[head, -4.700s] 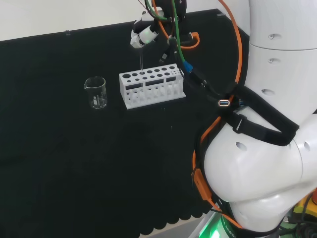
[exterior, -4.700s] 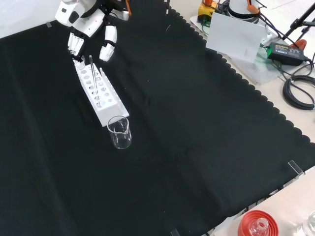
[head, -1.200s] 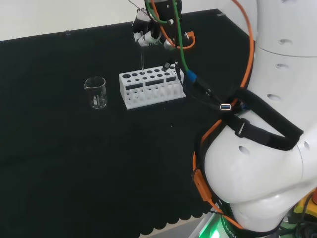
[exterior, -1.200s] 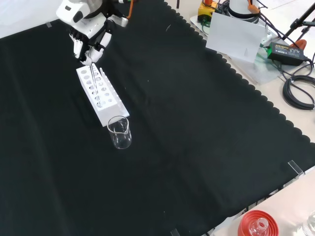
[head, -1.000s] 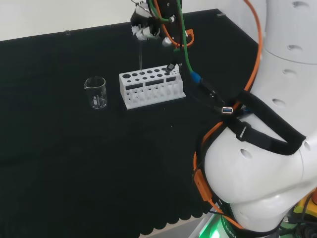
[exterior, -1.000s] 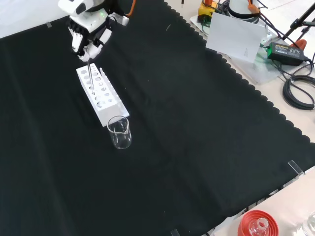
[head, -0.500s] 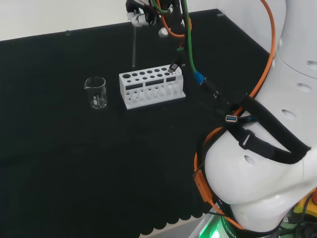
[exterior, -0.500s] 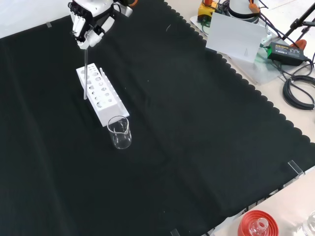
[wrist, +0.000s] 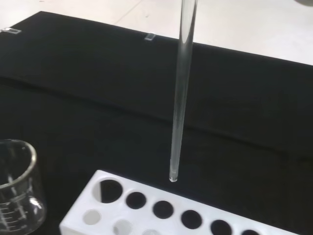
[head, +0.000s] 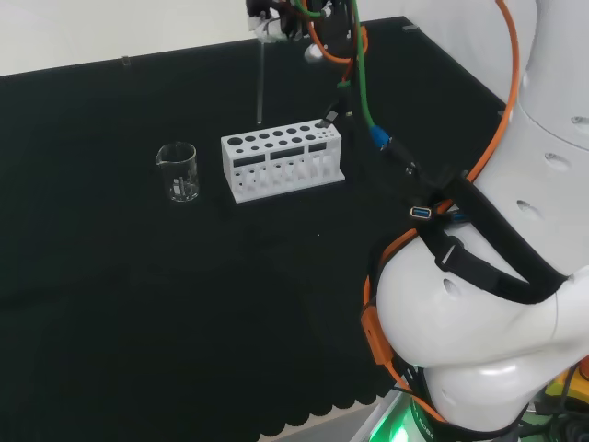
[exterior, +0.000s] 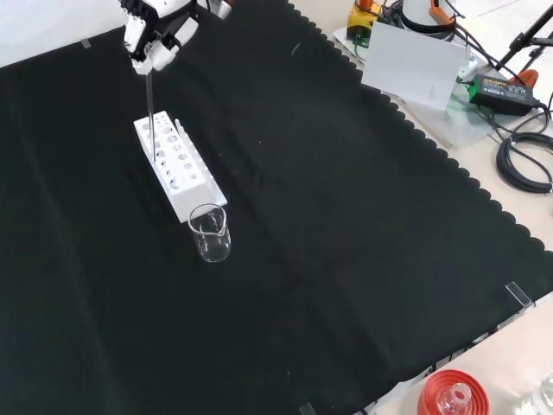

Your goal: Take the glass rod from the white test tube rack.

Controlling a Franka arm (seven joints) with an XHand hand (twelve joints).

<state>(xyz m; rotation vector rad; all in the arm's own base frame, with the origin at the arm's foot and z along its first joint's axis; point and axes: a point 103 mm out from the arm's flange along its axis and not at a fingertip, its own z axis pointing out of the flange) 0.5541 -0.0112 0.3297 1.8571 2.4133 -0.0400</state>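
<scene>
The hand (exterior: 154, 35) is at the top of the front view, its fingers curled round the upper end of the glass rod (exterior: 150, 108). The rod (head: 259, 83) hangs upright, its lower tip just above the white test tube rack (head: 281, 162). In the wrist view the rod (wrist: 182, 98) ends a little above the rack (wrist: 161, 210), clear of the holes. The rack (exterior: 177, 166) lies on the black cloth, its holes empty. In the head view the hand (head: 271, 14) is at the top edge, above the rack's far side.
A small clear beaker (head: 178, 171) stands left of the rack in the head view; in the front view the beaker (exterior: 210, 233) is just below the rack's near end. A red ribbed stand (exterior: 449, 396) with glassware sits at the front view's bottom right.
The hand closed its fingers on the rod's top and rose, lifting the rod up out of the rack's hole. The rack and the beaker stayed in place.
</scene>
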